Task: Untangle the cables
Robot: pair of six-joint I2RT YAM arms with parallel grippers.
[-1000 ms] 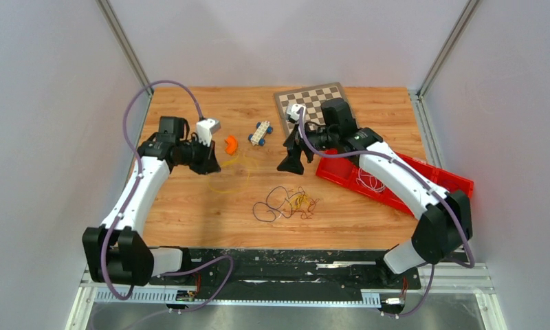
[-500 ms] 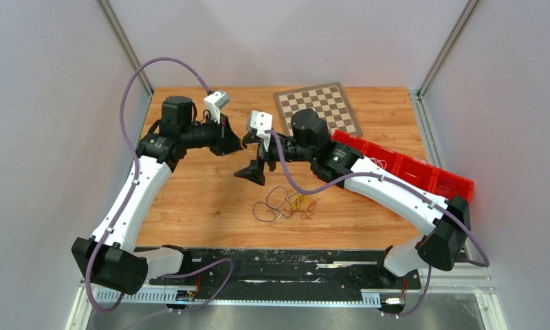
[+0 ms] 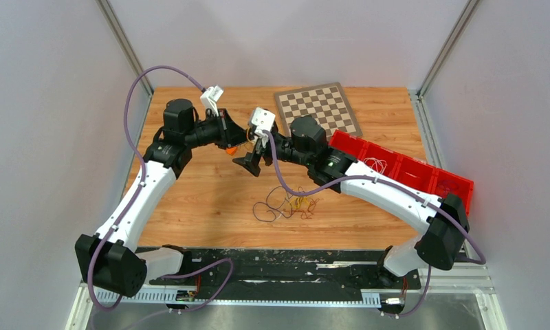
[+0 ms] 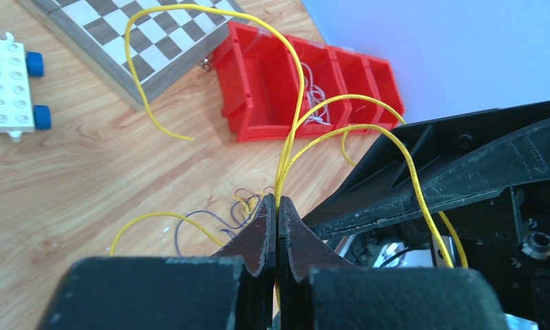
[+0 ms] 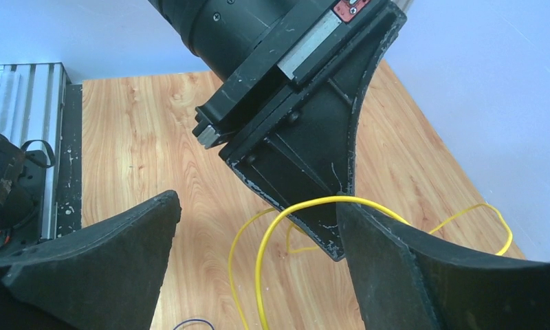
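now, my left gripper (image 4: 277, 210) pinches tight on a yellow cable (image 4: 302, 103); my right gripper (image 5: 255, 210) gapes empty, crowding it, both left of the red bin (image 4: 253, 86).

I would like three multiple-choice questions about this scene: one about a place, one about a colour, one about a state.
1. Where do the white wires lie?
A) in the red bin
B) on the chessboard
C) on the toy car

2. What colour is the wire in the left gripper?
A) red
B) yellow
C) black

3. How is the right gripper?
A) shut on a wire
B) open
C) shut, empty

Answers: 1 A, white loops show inside a bin compartment; 2 B, yellow strands leave its closed tip; 3 B, its fingers stand wide apart.
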